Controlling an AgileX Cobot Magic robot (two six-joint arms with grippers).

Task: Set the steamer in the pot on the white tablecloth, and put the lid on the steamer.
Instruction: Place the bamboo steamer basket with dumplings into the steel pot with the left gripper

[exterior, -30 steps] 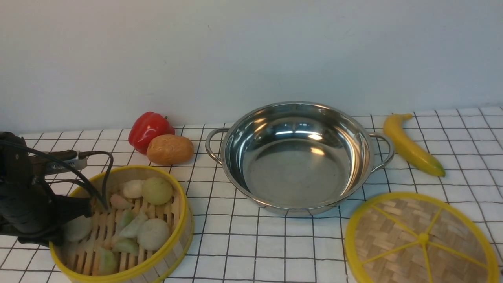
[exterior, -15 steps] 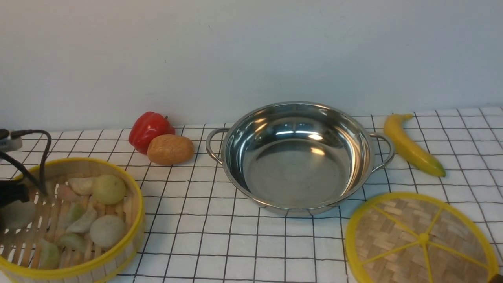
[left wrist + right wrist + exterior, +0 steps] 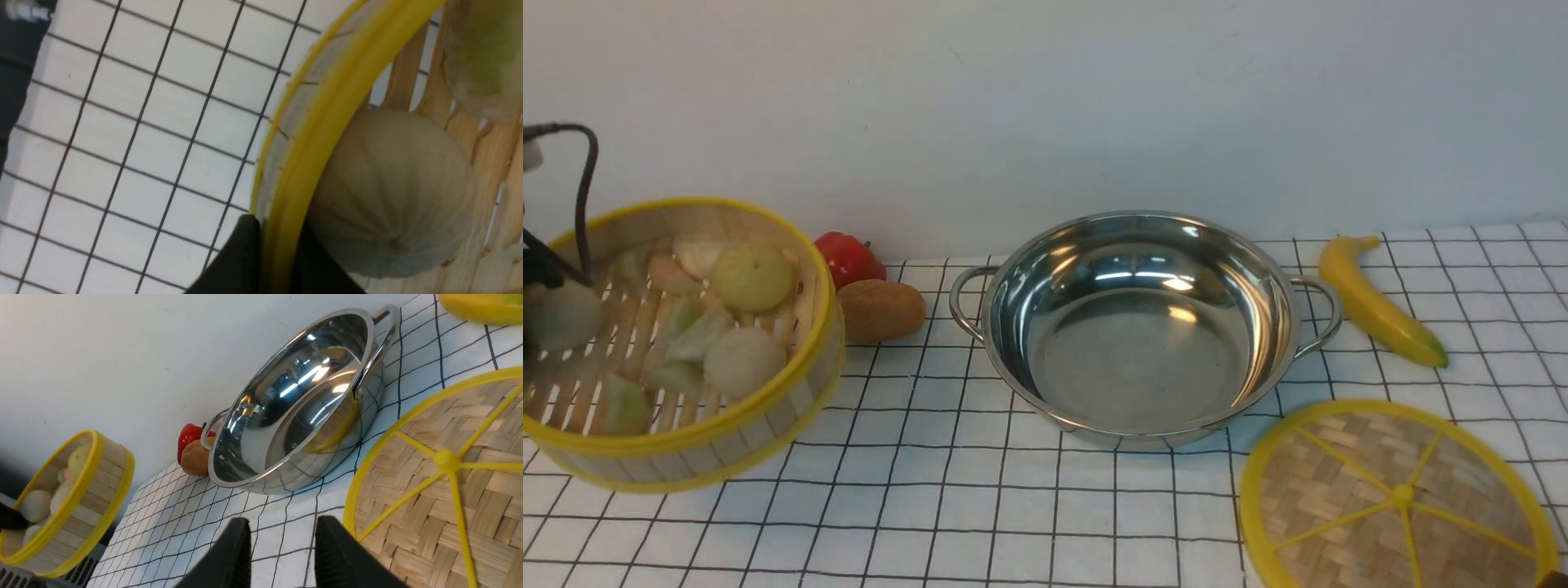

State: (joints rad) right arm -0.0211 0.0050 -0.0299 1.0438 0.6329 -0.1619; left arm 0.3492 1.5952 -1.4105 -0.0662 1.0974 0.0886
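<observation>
Tablecloth (image 3: 1013, 514), white with a thin black grid, lies beneath everything, its lines running away towards the wall. Largest on it is the stainless-steel pan (image 3: 1143, 359), upright and empty, its long axis, taken through the two loop handles, running left to right with the right handle slightly nearer the robot. The woven bamboo lid (image 3: 1396, 498) lies flat to the pan's right and nearer the robot, knob up; being round, it has no long axis, and its spokes fan out from the centre. The bamboo steamer (image 3: 727, 416) hangs above the cloth on the far left, well apart from the pan, open side up; it too is round and points nowhere in particular, though it looks somewhat tipped. The left gripper (image 3: 282, 249) is closed on its yellow rim at one side only, so the weight could make it sag or twist in the pads, rolling the dumplings and buns towards the low edge. Carried too low, it could strike the near pan handle or rim; set down off-centre, it could perch on the pan's wall. The potato (image 3: 880, 311) and red bell pepper (image 3: 849, 257) look close to its path and might get knocked. The right gripper (image 3: 282, 547) holds nothing, fingers parted, near the lid.
</observation>
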